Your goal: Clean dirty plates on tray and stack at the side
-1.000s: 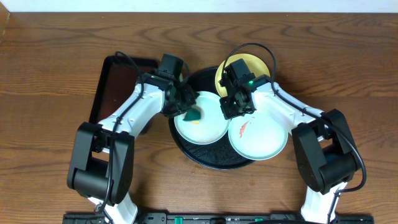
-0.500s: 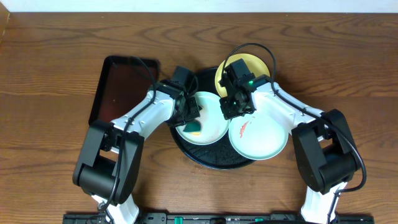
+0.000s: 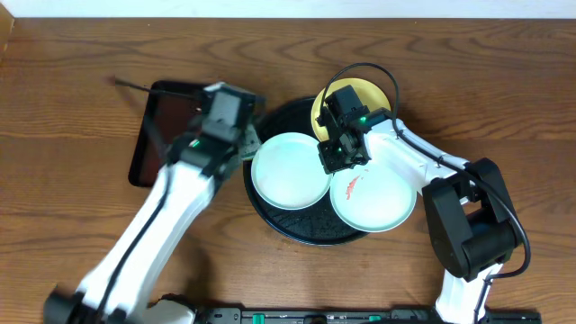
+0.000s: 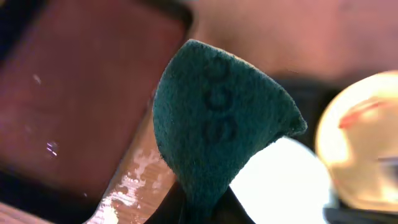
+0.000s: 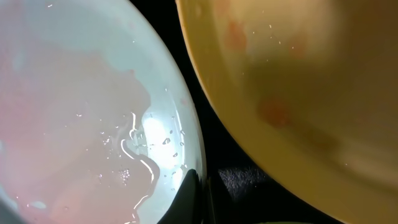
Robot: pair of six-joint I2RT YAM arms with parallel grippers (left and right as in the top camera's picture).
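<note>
Wood table (image 3: 72, 90), L fingers (image 4: 177, 210) clamped on teal sponge (image 4: 217, 124), R fingers (image 5: 190, 198) at rim of pale plate (image 5: 74, 93), grip can't tell

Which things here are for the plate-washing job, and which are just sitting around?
For the job: clean pale plate, smeared pale plate, yellow plate, round black tray, sponge, rectangular tray.
Just sitting there: wooden table.
</note>
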